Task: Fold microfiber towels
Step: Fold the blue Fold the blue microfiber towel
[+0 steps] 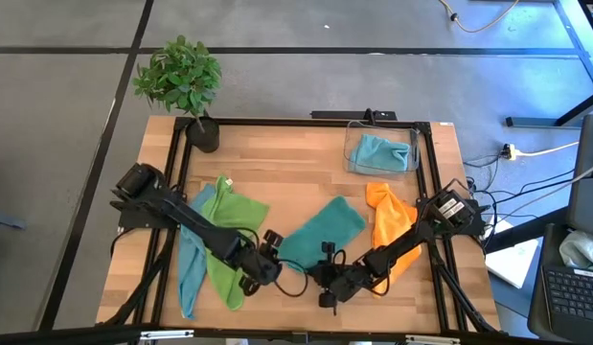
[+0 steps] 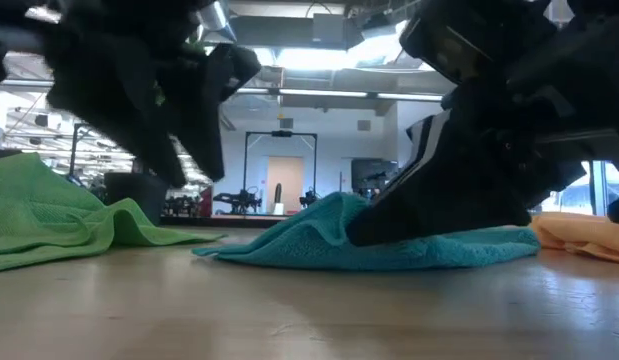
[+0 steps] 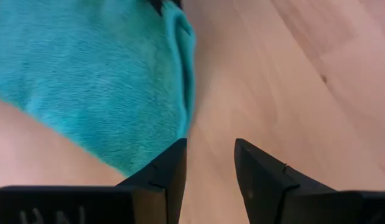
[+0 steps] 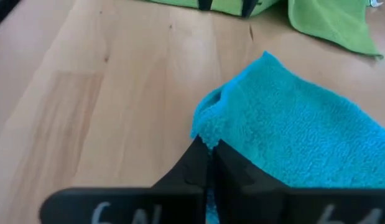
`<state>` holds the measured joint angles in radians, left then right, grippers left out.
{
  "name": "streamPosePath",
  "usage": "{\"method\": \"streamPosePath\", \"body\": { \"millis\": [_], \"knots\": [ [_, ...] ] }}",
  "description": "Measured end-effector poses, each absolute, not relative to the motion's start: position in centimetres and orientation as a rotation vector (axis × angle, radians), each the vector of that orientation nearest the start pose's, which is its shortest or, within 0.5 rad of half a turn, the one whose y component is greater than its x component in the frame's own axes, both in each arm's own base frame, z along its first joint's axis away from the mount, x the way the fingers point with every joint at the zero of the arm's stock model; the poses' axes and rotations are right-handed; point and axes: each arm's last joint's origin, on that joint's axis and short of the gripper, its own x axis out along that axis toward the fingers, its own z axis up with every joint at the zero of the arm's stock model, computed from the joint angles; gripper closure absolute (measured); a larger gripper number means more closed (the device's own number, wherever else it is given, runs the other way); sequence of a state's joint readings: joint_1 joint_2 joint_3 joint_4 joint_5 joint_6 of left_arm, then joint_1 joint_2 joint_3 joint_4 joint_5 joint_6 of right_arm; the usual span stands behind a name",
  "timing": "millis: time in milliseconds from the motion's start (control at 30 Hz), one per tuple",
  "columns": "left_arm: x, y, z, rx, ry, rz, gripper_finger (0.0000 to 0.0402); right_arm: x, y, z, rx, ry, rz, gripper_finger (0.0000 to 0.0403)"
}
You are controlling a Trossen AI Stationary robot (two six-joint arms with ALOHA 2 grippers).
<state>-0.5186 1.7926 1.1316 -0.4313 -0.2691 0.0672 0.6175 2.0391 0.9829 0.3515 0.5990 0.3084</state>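
Note:
A teal towel (image 1: pixel 322 233) lies mid-table, with my right gripper (image 4: pixel 209 155) shut on its near edge. My left gripper (image 3: pixel 211 155) stands open above bare wood just beside the towel's near left corner (image 3: pixel 148 149), with nothing between its fingers. At the left, a lime green towel (image 1: pixel 237 218) lies partly over a light blue towel (image 1: pixel 190 273). An orange towel (image 1: pixel 388 222) lies crumpled at the right. Another light blue towel (image 1: pixel 382 151) sits in the clear bin (image 1: pixel 353 158). My right gripper pinches the teal towel's near edge by a bunched corner (image 4: pixel 208 130) between its two shut fingers. The fingers slant down from the table's near right side. The held part rises in a low hump (image 2: pixel 334 205), and the rest of the towel lies on the table. One layer or several, I cannot tell.
A potted plant (image 1: pixel 181 81) stands at the table's far left corner. A black frame rail (image 1: pixel 306 122) runs around the tabletop. Bare wood (image 1: pixel 277 172) shows between the towels and the far edge.

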Motion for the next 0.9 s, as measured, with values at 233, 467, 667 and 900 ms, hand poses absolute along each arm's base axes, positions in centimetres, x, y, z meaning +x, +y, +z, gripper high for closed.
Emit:
{"method": "streamPosePath", "body": {
  "millis": [233, 467, 667, 900],
  "knots": [
    [31.7, -16.8, 14.9, 0.574, 1.031, -0.177, 0.0275, 32.4, 20.5, 9.9, -0.09, 0.539, -0.101, 0.0387],
    [32.0, -16.3, 15.0, 0.615, 1.007, -0.071, 0.0252, 32.5, 20.6, 10.2, -0.096, 0.518, -0.091, 0.0392],
    [31.9, -16.7, 14.8, 0.532, 1.037, -0.177, 0.0236, 32.5, 20.6, 10.2, -0.098, 0.517, -0.091, 0.0386],
    [32.0, -16.2, 14.1, 0.527, 1.002, -0.114, 0.0232, 33.0, 21.0, 10.9, -0.11, 0.496, -0.09, 0.0391]
  ]
}}
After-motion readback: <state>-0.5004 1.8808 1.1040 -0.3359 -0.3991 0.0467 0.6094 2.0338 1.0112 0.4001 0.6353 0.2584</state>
